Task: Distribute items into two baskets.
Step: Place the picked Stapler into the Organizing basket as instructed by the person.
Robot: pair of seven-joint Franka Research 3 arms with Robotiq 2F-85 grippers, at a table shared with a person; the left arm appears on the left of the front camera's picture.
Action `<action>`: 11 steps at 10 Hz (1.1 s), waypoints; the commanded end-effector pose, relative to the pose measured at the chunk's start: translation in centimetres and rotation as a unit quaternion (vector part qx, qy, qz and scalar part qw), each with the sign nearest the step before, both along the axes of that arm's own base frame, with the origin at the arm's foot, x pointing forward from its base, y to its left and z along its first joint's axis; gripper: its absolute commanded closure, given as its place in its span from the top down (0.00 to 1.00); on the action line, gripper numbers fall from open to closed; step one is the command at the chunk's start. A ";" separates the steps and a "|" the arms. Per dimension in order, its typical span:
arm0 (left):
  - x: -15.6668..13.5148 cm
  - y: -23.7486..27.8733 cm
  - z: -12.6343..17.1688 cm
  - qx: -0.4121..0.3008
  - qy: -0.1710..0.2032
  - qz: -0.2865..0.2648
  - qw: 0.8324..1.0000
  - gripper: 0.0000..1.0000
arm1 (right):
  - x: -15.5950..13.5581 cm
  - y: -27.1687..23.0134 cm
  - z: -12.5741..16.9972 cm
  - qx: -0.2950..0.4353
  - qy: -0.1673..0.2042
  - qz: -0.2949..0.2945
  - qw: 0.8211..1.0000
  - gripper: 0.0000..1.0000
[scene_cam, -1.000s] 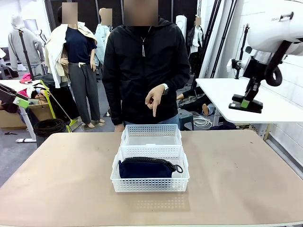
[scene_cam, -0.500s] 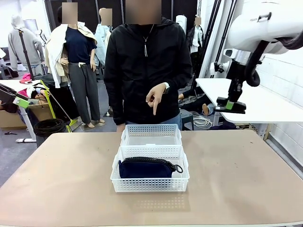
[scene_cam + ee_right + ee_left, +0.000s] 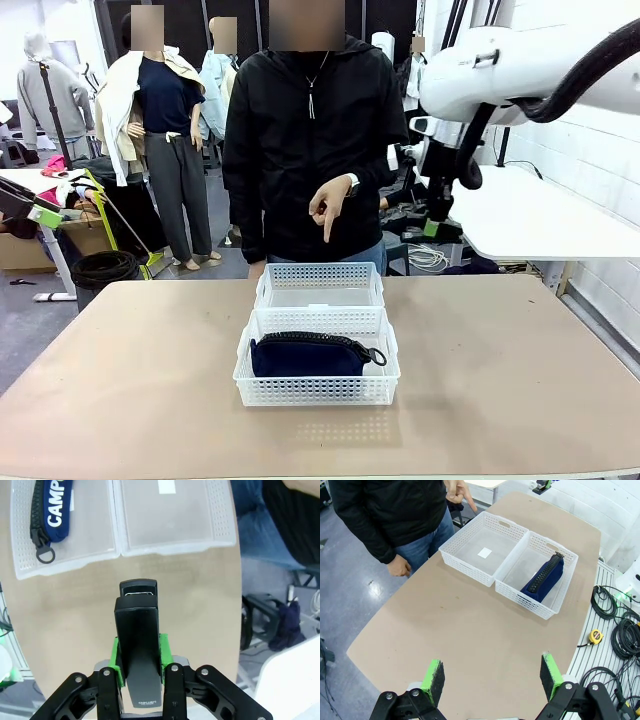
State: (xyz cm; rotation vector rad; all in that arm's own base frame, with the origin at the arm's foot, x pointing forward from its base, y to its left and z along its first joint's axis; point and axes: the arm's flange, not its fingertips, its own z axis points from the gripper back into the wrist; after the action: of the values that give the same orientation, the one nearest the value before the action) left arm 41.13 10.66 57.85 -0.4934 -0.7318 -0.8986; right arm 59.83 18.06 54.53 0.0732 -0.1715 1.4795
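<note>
Table (image 3: 520, 380), tan and bare, is carrying two white baskets (image 3: 318, 287) end to end; pouch (image 3: 305, 357) is lying in the nearer. Right gripper (image 3: 140, 667) is clamping the stapler (image 3: 137, 645) aloft; left gripper (image 3: 491, 677) is gaping wide. Person's hand (image 3: 328, 207) is pointing down.

— The baskets (image 3: 318, 285)?
— White, translucent, with a lattice of small holes along the sides.
— And the pouch (image 3: 305, 357)?
— Navy blue, black zipper (white lettering too).
— The stapler (image 3: 138, 645)?
— Black, between green pads (image 3: 116, 660).
— The table (image 3: 520, 370)?
— Plain tan.
</note>
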 end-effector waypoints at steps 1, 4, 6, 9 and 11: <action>-0.2 0.1 0.0 -0.010 -0.002 -0.002 1.000 1.00 | 2.3 1.7 0.3 -0.023 0.022 0.028 0.999 0.00; -0.2 0.1 0.0 -0.010 -0.002 -0.002 1.000 1.00 | 3.5 6.0 -1.8 -0.025 0.040 0.058 0.997 0.00; -0.2 0.1 0.0 -0.010 -0.002 -0.002 1.000 1.00 | 4.1 8.7 -3.6 -0.016 0.051 0.063 0.997 0.00; -0.2 0.1 0.0 -0.010 -0.002 -0.002 1.000 1.00 | 4.3 11.9 -5.6 -0.005 0.059 0.082 0.995 0.00; -0.2 0.1 0.0 -0.010 -0.002 -0.002 1.000 1.00 | 3.7 14.4 -6.7 0.002 0.049 0.065 0.997 0.00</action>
State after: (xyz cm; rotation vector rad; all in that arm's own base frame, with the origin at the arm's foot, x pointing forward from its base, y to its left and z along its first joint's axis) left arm 41.12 10.69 57.84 -0.4929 -0.7317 -0.8977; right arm 62.91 31.38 47.40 0.1944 -0.0818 1.6349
